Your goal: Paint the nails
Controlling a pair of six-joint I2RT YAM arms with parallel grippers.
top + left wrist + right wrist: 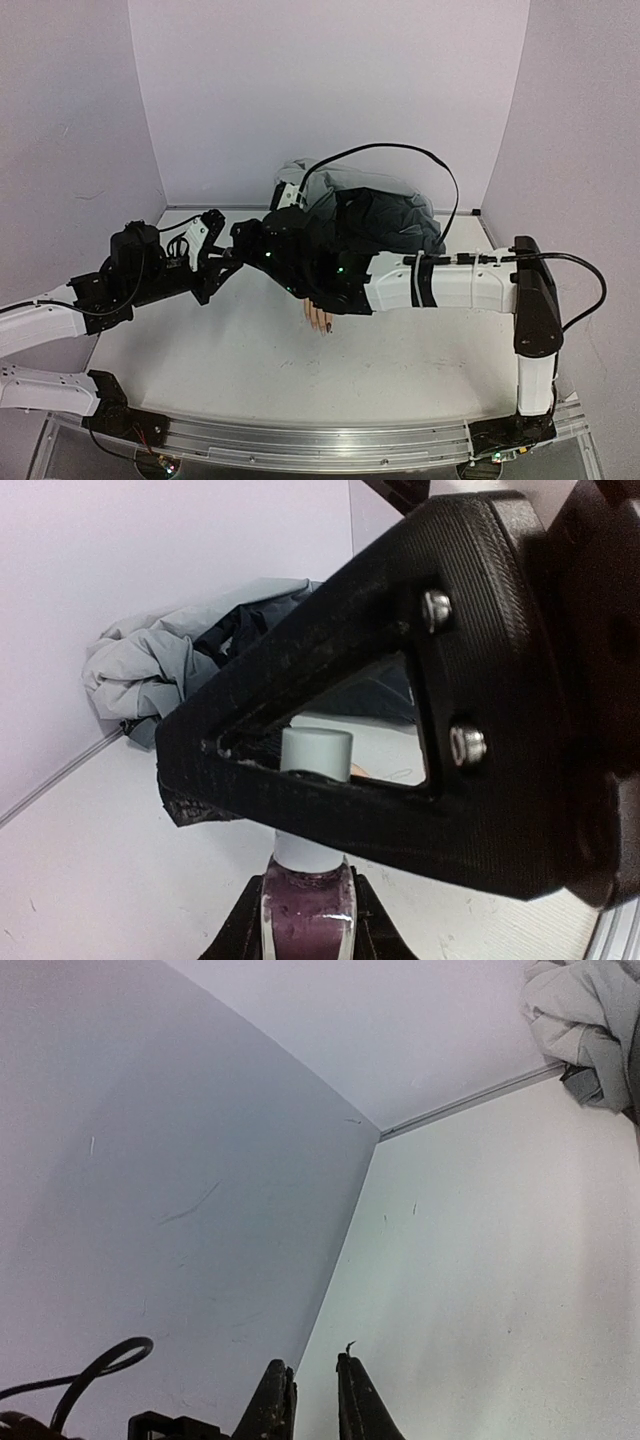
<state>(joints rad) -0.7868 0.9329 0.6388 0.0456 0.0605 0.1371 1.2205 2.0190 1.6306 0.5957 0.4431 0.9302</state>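
One table [400, 370]: white, fills the lower frame.
Cloth heap [390, 215]: grey and dark, upper centre.
Right gripper [315, 1385]: fingers nearly together, beside the white cap [317, 750].
Left gripper [305, 905]: clamped on the purple polish bottle [305, 935].
Nails [326, 328]: frame centre, dark-tipped, on the mannequin hand [316, 314] under my right arm [450, 283].

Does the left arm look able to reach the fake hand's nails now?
Probably not: the right arm stretches over the mannequin hand, and the left gripper is holding the polish bottle.
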